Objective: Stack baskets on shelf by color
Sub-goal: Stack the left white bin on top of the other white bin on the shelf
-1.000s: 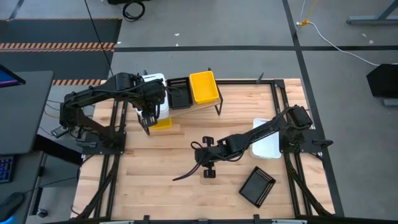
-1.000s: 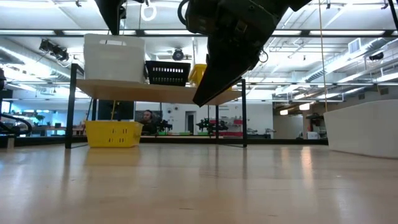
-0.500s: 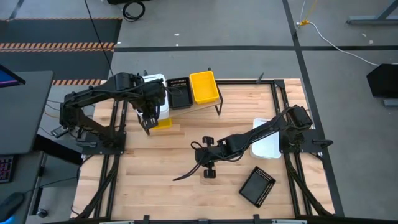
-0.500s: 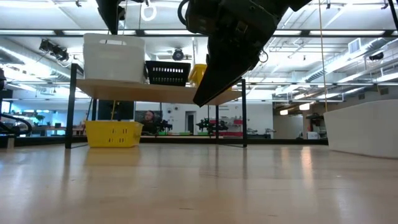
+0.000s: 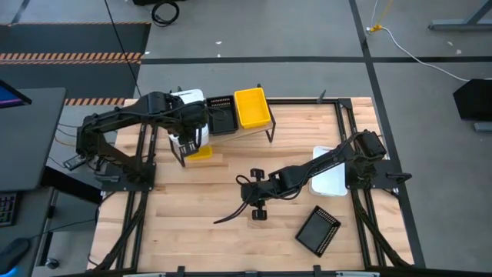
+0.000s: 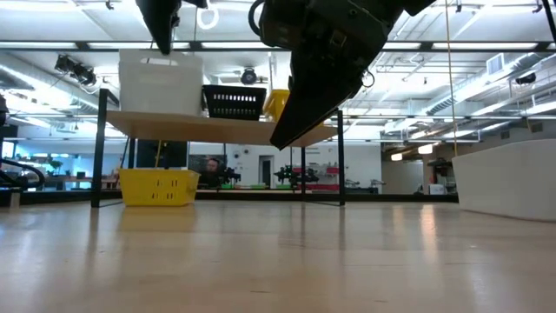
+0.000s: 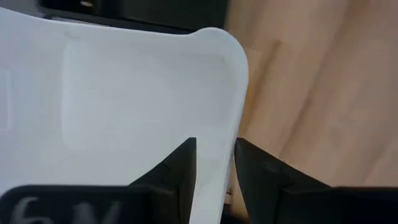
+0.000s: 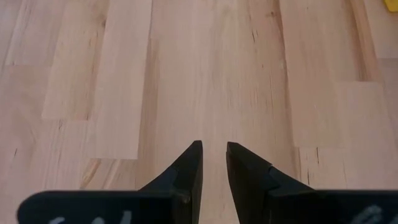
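Note:
A white basket (image 6: 161,83) sits at the left end of the shelf (image 6: 226,126), with a black perforated basket (image 6: 233,102) and a yellow basket (image 5: 252,108) beside it on the plank. My left gripper (image 7: 216,146) comes down over the white basket (image 5: 187,98) and is part open astride its wall. A second yellow basket (image 6: 158,186) rests on the table under the shelf. My right gripper (image 8: 214,149) hovers part open and empty over the table's middle (image 5: 257,209). My left gripper straddles the white basket's side wall (image 7: 214,134) close to a rounded corner, one finger (image 7: 180,165) inside the basket and the other outside. It comes from above, pointing down. The basket stays upright, its bottom at the plank; whether it is lifted off the plank I cannot tell.
A white basket (image 5: 330,175) and a black basket (image 5: 319,229) lie on the table's right near part. Thin black shelf legs (image 6: 340,156) stand on the table. The right arm (image 6: 321,69) fills the low view's upper middle. Bare wood (image 8: 205,68) lies below the right gripper.
My left gripper has shifted slightly toward the table's far and right side over the shelf's left end, still part open astride the white basket's wall. The basket has nudged a touch to the right with it.

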